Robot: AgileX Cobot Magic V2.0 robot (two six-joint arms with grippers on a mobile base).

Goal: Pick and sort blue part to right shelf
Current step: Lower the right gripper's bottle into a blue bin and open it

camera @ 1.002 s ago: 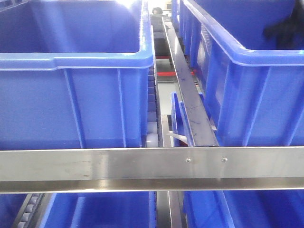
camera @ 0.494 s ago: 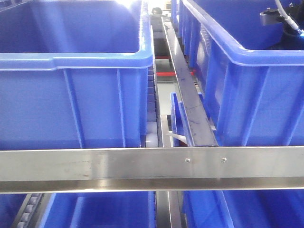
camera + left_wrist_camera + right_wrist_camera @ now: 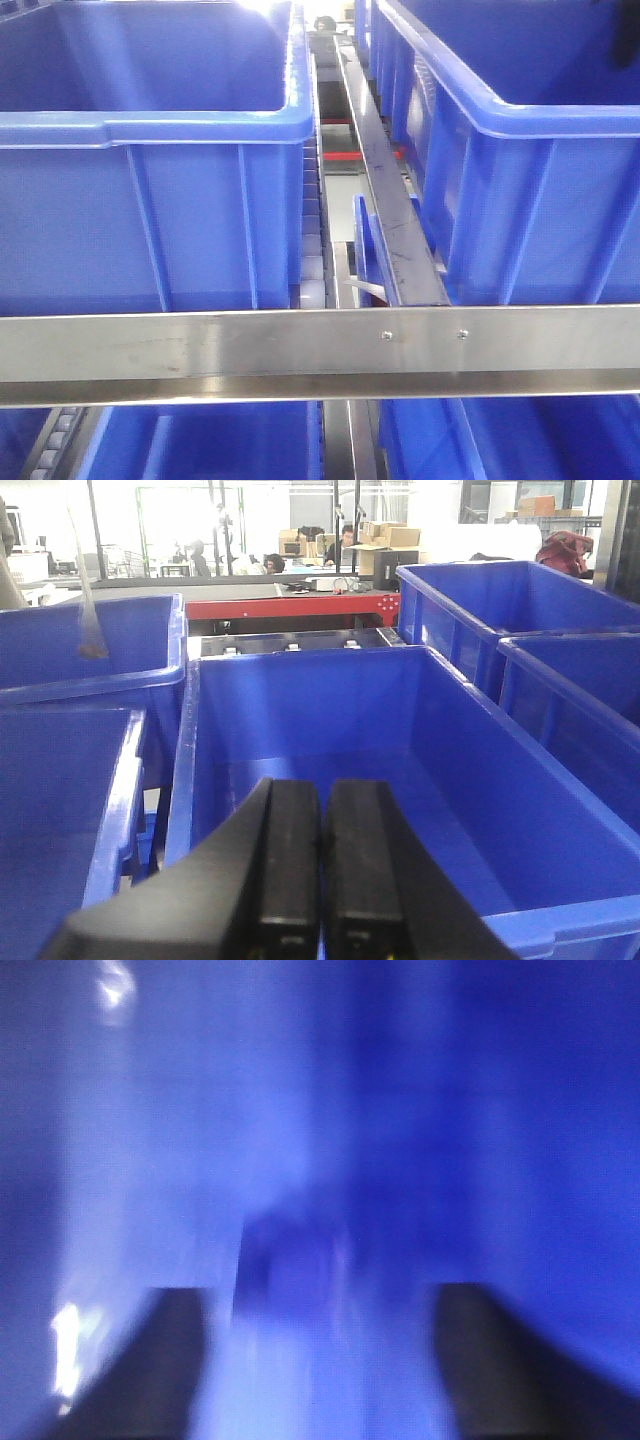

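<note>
The right shelf fills the front view: a brushed-steel front rail with large open-topped blue bins behind it. Only a blurred dark tip of the right gripper shows in that view. My left gripper is shut, its black pads pressed together with nothing between them, hovering at the near rim of a blue bin. The right wrist view is heavily blurred and all blue. My right gripper is open, its fingers far apart. A darker blue blocky shape, possibly the blue part, lies between and beyond the fingers; whether anything touches it cannot be told.
A second blue bin stands at the right, split from the left one by a steel rail and white rollers. More bins sit on the tier below. Neighbouring bins and a red-edged bench lie beyond.
The right arm, seen over the back of the right bin half a second ago, has almost left the front view. The front view has shifted slightly.
</note>
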